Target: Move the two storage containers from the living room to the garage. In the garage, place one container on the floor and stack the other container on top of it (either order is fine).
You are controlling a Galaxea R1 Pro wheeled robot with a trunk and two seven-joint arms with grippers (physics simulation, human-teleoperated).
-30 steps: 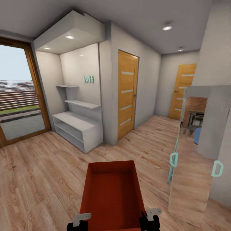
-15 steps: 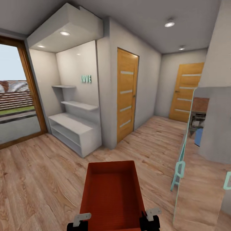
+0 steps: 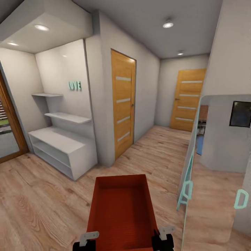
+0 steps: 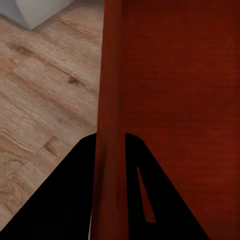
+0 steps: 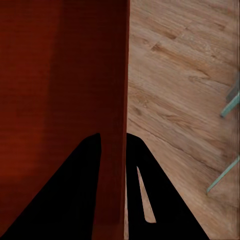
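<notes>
One orange-red open-top storage container [image 3: 121,209] is carried low in front of me, above the light wood plank flooring. My left gripper [image 3: 87,240] is shut on its left wall [image 4: 111,90], with one black finger on each side of the thin wall. On the opposite side my right gripper [image 3: 164,235] is shut on the right wall [image 5: 118,90] in the same way. The container is empty inside. The garage and its concrete floor are out of view.
A white low shelf unit [image 3: 59,148] fills the alcove on the left. An orange-wood door [image 3: 122,104] is in the wall ahead, and another door [image 3: 187,99] closes the corridor's far end. A mirrored panel with teal handles [image 3: 209,195] stands close on the right.
The whole head view has slid left and the glass door has almost left the picture, so the camera has turned right. The container stays fixed in both grippers.
</notes>
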